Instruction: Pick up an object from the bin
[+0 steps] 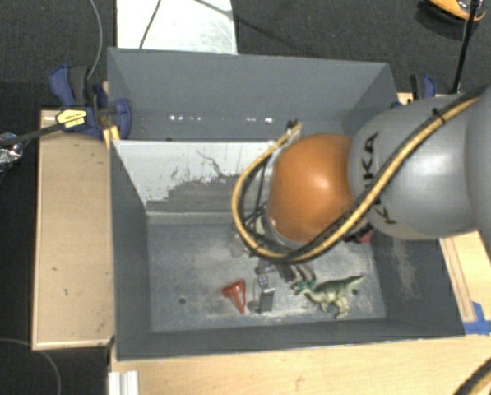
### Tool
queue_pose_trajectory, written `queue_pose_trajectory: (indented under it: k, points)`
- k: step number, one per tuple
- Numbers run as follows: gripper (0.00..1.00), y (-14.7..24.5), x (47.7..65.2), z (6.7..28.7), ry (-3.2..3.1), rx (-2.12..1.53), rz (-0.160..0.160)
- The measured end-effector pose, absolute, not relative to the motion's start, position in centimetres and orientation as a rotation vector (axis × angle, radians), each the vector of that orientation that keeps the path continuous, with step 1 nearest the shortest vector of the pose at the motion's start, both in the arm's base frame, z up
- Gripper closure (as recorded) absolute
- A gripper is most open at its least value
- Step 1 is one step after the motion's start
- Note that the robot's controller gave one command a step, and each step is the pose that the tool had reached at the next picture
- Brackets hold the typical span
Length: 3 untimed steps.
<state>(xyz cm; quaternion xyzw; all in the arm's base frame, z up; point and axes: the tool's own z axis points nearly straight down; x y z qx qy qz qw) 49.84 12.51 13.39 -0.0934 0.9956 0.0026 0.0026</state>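
The pincer [264, 295] is hanging low in the lower middle of the frame, right at the floor of the bin [171, 245], under the arm's orange cover [309, 186]. Can't tell if it's spread or pressed together; nothing is visibly pinched. A red cone-like piece [235, 293] is lying just left of it, and looks like hard smooth plastic. A green toy dinosaur [331, 290] is lying just right, spiky and thin-legged, probably rubbery. This looks like the approach to a grasp. The next move is calling for settling on one item, closing round it and lifting. The bin is scuffed dull grey metal.
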Motion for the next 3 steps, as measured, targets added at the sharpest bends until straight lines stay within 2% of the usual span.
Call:
queue_pose_trajectory:
  k: [1, 2, 3]
  points:
    - [0.00, 9.8, 51.5, 10.4, 3.128, -0.225, -0.003]
    - [0.00, 12.2, 51.6, 9.0, 3.117, -0.354, 0.004]
    - [0.00, 13.0, 51.2, 8.8, 3.047, -0.749, 0.003]
